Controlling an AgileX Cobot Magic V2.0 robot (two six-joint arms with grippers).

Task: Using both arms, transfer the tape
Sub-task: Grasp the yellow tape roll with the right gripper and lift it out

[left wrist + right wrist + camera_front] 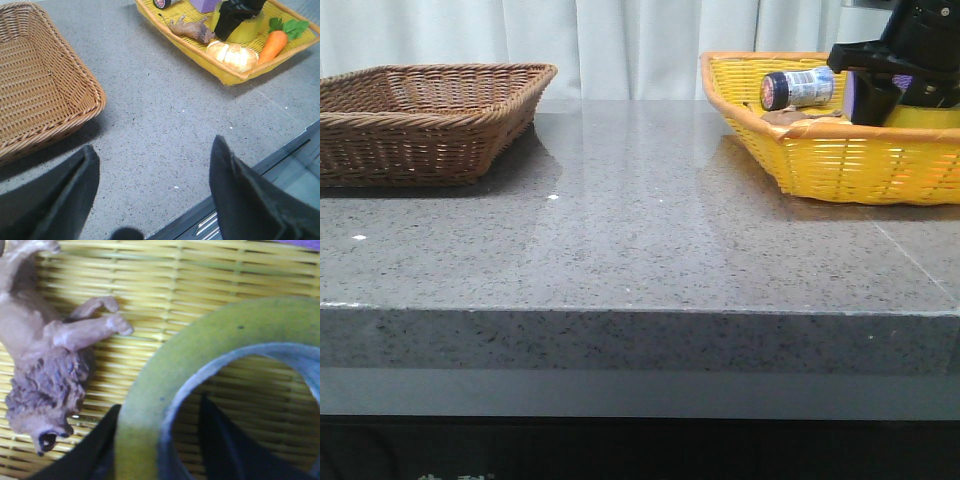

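Two baskets are sitting on the grey tabletop (650,240): a brown wicker basket (425,115) on the left and a yellow basket (840,160) on the right, well apart. We are looking at the yellow one, since it is holding the tape (165,390) among a toy lion (45,375), a carrot (276,44), a bread roll (235,55), a small jar (800,88) and a purple block (207,5).

The tape is lying flat on the basket floor, just beside the lion and under the right arm. We are seeing the right gripper (160,450) straddling the roll's wall, one finger inside the pale core and one outside against the yellow band; the jaws are standing narrow around it, though we cannot tell whether they are pressing it yet. The left gripper (155,190) is hanging wide open and empty over the tabletop between the baskets.

We are judging the roll to be stiff, fairly light and smooth on its outer face, so it may slip or swing if pinched loosely. Gripping through the wall, core against outer wrap, looks the soundest hold, and it is leaving the far side of the ring free for the left gripper to take in the same way.
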